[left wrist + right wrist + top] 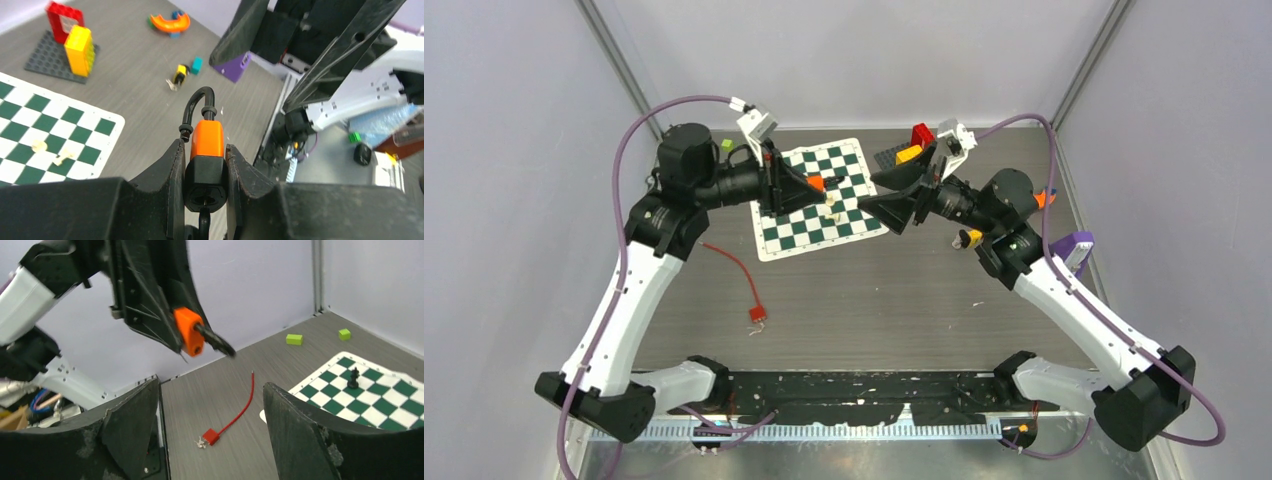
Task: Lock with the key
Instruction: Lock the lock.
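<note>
Over the bench's middle, nearer the far edge, the left gripper (pixel 205 151) is clamped on an orange padlock (pixel 206 137). The right gripper (pixel 211 388) faces it, fingers apart.

Padlock (pixel 206 142): smooth, satin orange plastic casing on a matt black base; shackle (pixel 196 100) in a faintly shiny black coating. Fingers (pixel 162 185) of the left gripper (pixel 205 152) and of the right gripper (pixel 211 385): matt black plastic, grainy, scuffed pale along the edges. Table (pixel 904 290): matt grey wood-grain laminate. Chess mat (pixel 804 238): thin, smooth printed sheet of low sheen; paper or vinyl cannot be told. Red cable (pixel 241 407), left of the chess mat: smooth plastic sheath. Yellow brick (pixel 80 50) and studded baseplate (pixel 42 62), off the chess mat's far right corner: moulded plastic, the brick glossy, the plate matt
</note>
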You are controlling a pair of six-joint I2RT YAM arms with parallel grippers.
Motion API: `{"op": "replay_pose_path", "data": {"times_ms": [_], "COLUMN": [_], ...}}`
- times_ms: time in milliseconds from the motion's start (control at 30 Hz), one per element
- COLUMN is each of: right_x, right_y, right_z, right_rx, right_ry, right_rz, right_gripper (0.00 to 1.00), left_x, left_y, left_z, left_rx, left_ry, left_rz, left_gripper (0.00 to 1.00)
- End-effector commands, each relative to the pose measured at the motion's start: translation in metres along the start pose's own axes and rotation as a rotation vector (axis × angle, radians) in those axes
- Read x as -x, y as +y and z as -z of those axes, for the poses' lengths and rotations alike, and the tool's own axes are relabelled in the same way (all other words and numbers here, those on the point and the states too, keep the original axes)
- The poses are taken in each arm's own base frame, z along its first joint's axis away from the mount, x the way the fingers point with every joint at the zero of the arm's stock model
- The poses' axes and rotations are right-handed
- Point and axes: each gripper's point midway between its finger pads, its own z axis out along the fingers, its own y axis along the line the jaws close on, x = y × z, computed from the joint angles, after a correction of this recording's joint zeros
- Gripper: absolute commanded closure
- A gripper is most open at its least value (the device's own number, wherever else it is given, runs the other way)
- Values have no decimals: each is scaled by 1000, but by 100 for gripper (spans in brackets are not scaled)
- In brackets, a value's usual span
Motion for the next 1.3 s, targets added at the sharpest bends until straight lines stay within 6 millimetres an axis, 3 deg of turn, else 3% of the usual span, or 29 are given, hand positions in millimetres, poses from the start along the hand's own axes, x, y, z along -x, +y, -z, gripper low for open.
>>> {"op": "replay_pose_path", "data": {"times_ms": [0, 267, 367, 467, 667, 733, 867, 967, 1033, 1133, 1200, 1267], "right_x": [34, 25, 22, 20, 8, 4, 2, 2, 2, 6, 11, 17], "right_y": [39, 46, 50, 57, 65, 64, 62, 63, 64, 67, 70, 71], "right_z": [-6, -12, -10, -9, -10, -12, -12, -11, -11, -10, -9, -10], "right_rx": [232, 314, 339, 374, 408, 405, 388, 388, 389, 394, 394, 379], "right_ry": [-33, 17, 27, 41, 82, 92, 87, 86, 88, 71, 42, -1], "right_rz": [226, 157, 168, 169, 138, 132, 143, 150, 143, 136, 125, 99], "right_gripper": [18, 32, 23, 23, 46, 43, 30, 29, 41, 72, 86, 94], "left_x": [-6, -5, -4, -3, 1, 3, 3, 2, 3, 1, -2, -7], "left_y": [-24, -40, -44, -48, -53, -56, -60, -62, -63, -62, -61, -61], "left_z": [8, 5, 6, 6, 6, 7, 10, 12, 13, 12, 11, 10], "left_rx": [-140, -258, -281, -305, -328, -345, -359, -364, -363, -363, -371, -386], "left_ry": [68, 31, 20, 4, -26, -37, -43, -47, -52, -51, -49, -50], "left_rz": [-68, -45, -34, -30, -10, -8, -11, -14, -15, -16, -18, -30], "left_gripper": [100, 100, 100, 100, 100, 100, 100, 100, 100, 100, 100, 100]}}
